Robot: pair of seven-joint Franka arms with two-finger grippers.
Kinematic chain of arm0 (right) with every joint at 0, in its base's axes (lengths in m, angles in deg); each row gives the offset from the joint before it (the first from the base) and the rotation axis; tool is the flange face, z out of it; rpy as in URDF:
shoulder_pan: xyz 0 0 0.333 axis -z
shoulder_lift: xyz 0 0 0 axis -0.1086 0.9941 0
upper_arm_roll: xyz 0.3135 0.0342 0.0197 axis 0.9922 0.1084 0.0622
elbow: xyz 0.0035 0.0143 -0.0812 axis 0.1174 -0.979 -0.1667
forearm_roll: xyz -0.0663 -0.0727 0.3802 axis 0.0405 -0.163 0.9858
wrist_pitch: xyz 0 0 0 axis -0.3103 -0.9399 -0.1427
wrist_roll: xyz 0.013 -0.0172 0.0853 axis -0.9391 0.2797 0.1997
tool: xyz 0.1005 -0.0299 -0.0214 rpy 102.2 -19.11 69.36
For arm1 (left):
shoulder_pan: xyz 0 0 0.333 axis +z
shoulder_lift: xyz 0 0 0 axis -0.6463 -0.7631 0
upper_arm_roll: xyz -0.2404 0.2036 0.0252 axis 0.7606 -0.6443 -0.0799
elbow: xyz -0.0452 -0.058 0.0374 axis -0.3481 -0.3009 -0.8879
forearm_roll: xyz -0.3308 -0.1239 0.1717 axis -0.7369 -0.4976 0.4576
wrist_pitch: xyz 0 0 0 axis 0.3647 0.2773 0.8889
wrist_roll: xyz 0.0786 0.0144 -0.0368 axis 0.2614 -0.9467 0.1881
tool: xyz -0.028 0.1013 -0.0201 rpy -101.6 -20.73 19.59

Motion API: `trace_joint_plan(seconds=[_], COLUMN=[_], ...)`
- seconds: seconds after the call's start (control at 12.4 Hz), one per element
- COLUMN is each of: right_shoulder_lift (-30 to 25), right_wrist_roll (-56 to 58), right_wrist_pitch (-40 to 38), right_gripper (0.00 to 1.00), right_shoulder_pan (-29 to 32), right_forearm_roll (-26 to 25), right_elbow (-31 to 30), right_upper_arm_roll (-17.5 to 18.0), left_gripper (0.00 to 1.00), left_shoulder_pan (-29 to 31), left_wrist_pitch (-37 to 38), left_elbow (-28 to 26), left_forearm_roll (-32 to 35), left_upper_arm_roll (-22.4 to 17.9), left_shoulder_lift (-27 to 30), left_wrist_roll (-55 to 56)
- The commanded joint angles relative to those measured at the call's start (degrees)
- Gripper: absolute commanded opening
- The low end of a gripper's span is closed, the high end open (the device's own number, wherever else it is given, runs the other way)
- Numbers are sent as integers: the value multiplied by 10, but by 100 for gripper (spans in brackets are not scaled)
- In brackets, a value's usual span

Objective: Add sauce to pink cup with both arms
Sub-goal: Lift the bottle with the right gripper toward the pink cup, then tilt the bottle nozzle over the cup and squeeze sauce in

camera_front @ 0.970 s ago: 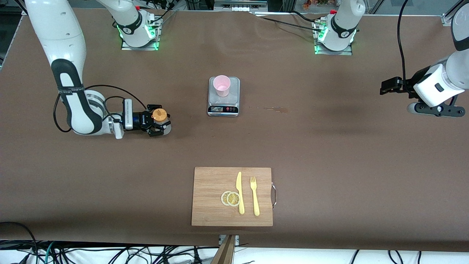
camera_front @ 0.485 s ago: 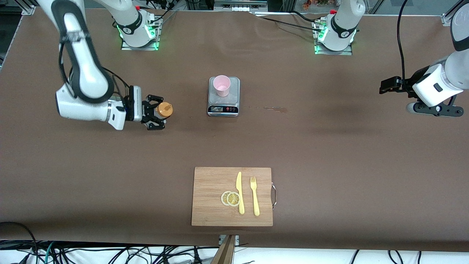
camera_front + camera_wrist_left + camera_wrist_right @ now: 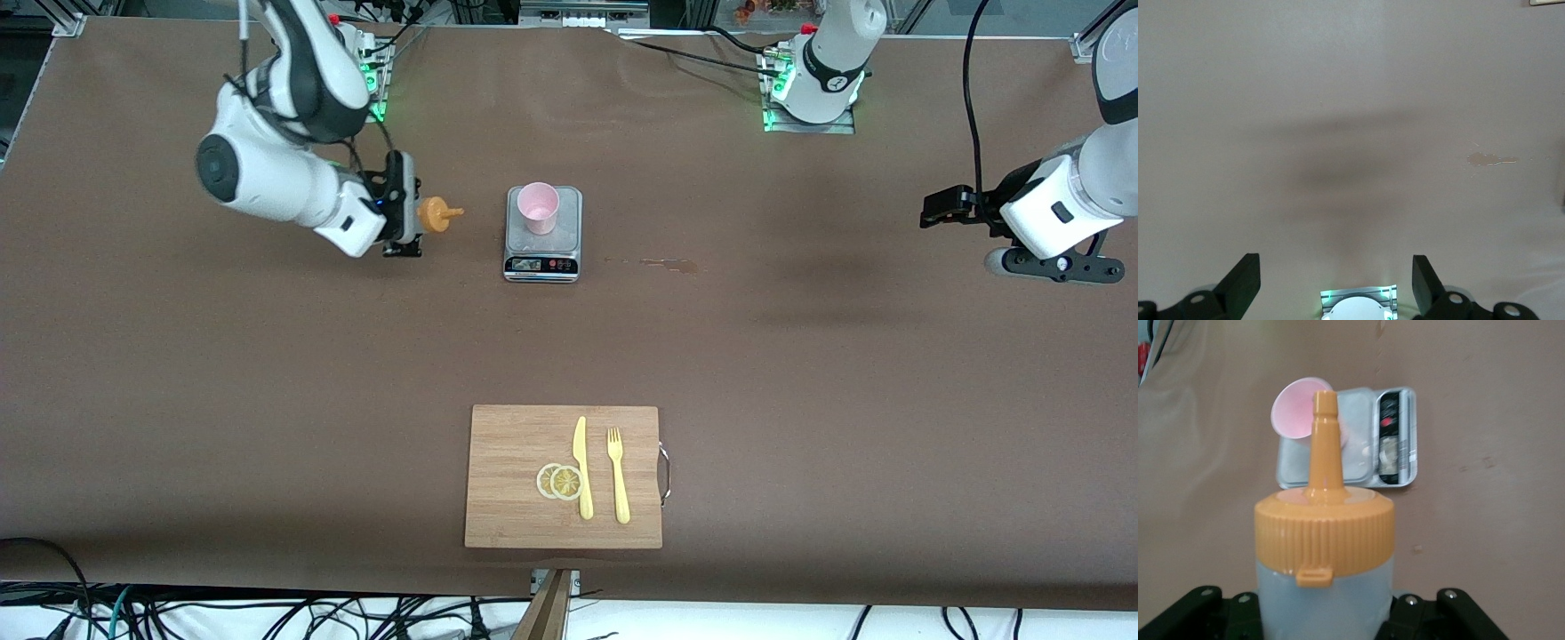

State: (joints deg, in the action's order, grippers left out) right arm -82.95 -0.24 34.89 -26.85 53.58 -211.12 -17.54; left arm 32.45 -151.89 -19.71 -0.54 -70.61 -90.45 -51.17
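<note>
My right gripper (image 3: 407, 220) is shut on the sauce bottle and holds it in the air, tipped on its side, beside the scale toward the right arm's end. The orange nozzle cap (image 3: 435, 214) points at the pink cup (image 3: 538, 207), which stands upright on the scale (image 3: 542, 249). In the right wrist view the bottle (image 3: 1325, 593) fills the foreground, with the cup (image 3: 1298, 407) past its nozzle. My left gripper (image 3: 935, 207) waits open and empty above bare table at the left arm's end; its fingers (image 3: 1245, 283) stand wide apart.
A wooden cutting board (image 3: 507, 444) lies nearer the front camera with a yellow knife (image 3: 582, 467), a yellow fork (image 3: 617, 476) and two lemon slices (image 3: 560, 482). A small wet stain (image 3: 662, 263) marks the table beside the scale.
My right arm has lifted the sauce bottle off the table, carried it toward the scale and tipped its nozzle toward the cup. The left arm has not moved.
</note>
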Motion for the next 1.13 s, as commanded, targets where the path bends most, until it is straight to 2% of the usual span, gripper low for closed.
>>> trace_joint_plan(seconds=[0.0, 0.32, 0.65, 1.05], right_shoulder_lift=[-33, -28, -6, 37], right_wrist_roll=[-136, -295, -387, -498], right_wrist_pitch=[14, 11, 6, -42], right_gripper=[0, 0, 0, 0], right_shoulder_pan=[-4, -12, -33, -70], right_forearm_roll=[-84, -191, -245, -291], right_elbow=[-31, -30, -20, 31], right_upper_arm_roll=[50, 110, 128, 147], left_gripper=[100, 100, 100, 100], left_shoulder_pan=[2, 2, 1, 1], left_wrist_pitch=[11, 11, 11, 11], left_elbow=[14, 14, 15, 15], left_forearm_roll=[7, 7, 7, 7], left_upper_arm_roll=[2, 2, 2, 2], left_shoulder_lift=[-5, -5, -5, -5], left_wrist_roll=[-11, -11, -11, -11])
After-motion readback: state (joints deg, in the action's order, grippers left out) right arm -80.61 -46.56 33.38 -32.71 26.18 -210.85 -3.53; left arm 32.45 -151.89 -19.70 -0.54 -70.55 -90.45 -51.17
